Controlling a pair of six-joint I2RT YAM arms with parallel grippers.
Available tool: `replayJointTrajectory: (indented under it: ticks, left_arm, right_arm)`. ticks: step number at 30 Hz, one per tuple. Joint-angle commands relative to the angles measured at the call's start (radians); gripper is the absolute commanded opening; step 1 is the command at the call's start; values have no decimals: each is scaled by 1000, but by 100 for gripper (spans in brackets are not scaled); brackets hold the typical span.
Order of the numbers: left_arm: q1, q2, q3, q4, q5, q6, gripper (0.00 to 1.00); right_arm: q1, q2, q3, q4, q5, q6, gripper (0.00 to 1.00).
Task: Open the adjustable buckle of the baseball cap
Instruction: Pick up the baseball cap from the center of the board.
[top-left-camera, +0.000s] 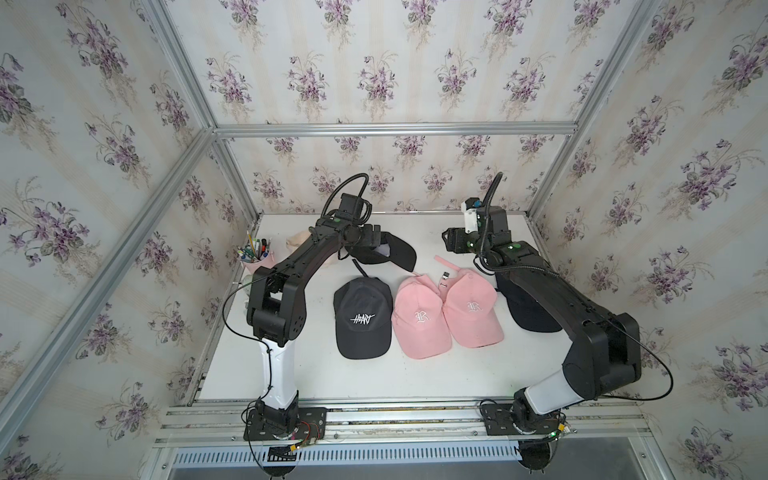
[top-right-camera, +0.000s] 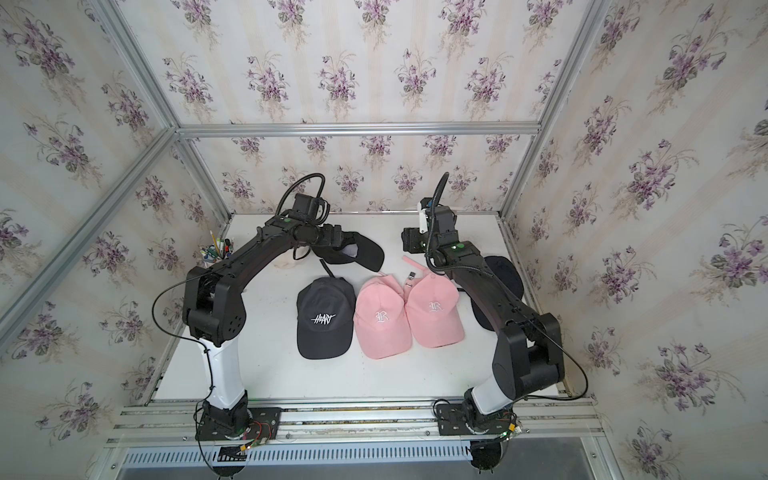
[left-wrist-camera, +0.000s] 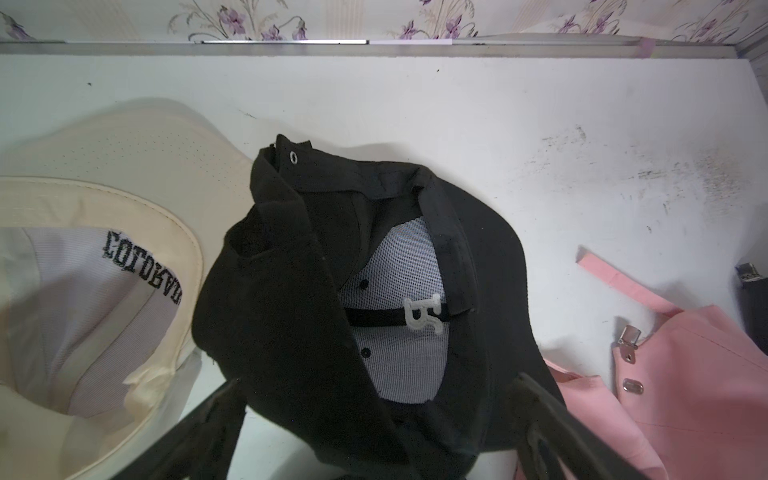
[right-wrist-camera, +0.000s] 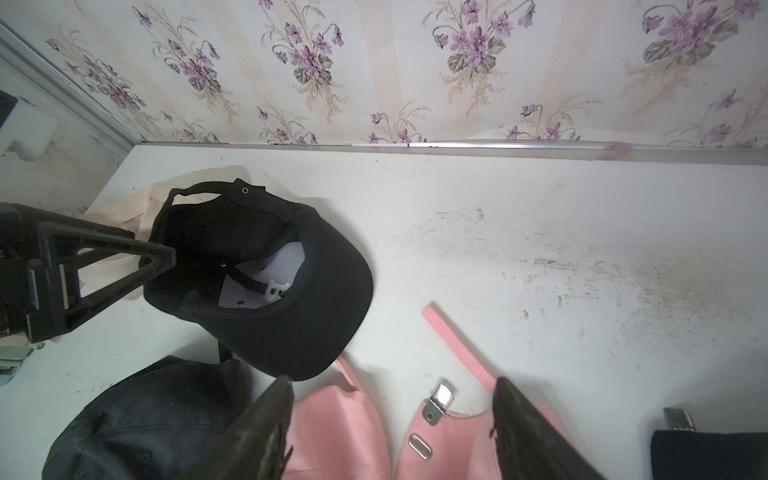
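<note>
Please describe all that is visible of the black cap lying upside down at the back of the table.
The black cap, soft cotton by its look, lies upside down with crumpled crown and flat brim on the white table. Inside show white mesh lining, black seam tape, an embroidery's white back and a metal eyelet. It leans on a cream cap. The open left end effector straddles it; contact is unclear.

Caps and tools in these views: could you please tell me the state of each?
black cap: upside down.
HEART cap: crown up.
left pink cap: crown up.
right pink cap: crown up, strap loose, clasp open.
cream cap: upside down.
left tool: open, around black cap.
right tool: open, empty.
</note>
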Motion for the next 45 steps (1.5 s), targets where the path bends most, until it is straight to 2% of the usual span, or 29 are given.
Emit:
replayJointTrajectory:
  ticks: [1, 5, 13, 17, 24, 36, 45]
  left_arm:
    - [0, 34, 45, -65, -53, 0, 96]
    - [0, 66, 74, -92, -70, 22, 87]
    - [-2, 97, 110, -151, -112, 51, 45]
    - [-2, 90, 95, -149, -119, 54, 32]
    - [-29, 65, 79, -97, -145, 77, 2]
    - [-89, -2, 89, 4, -202, 183, 0]
    - [-152, -84, 100, 70, -251, 323, 0]
  right_arm:
    - [6, 1, -14, 35, -10, 7, 76]
    - [7, -14, -54, 54, -20, 23, 76]
    - [13, -29, -94, 71, -25, 37, 76]
    - [13, -39, -109, 84, -27, 49, 76]
    - [14, -65, -137, 94, -15, 58, 75]
    - [14, -140, -227, 133, 14, 73, 76]
    - [14, -182, -287, 184, 21, 94, 77]
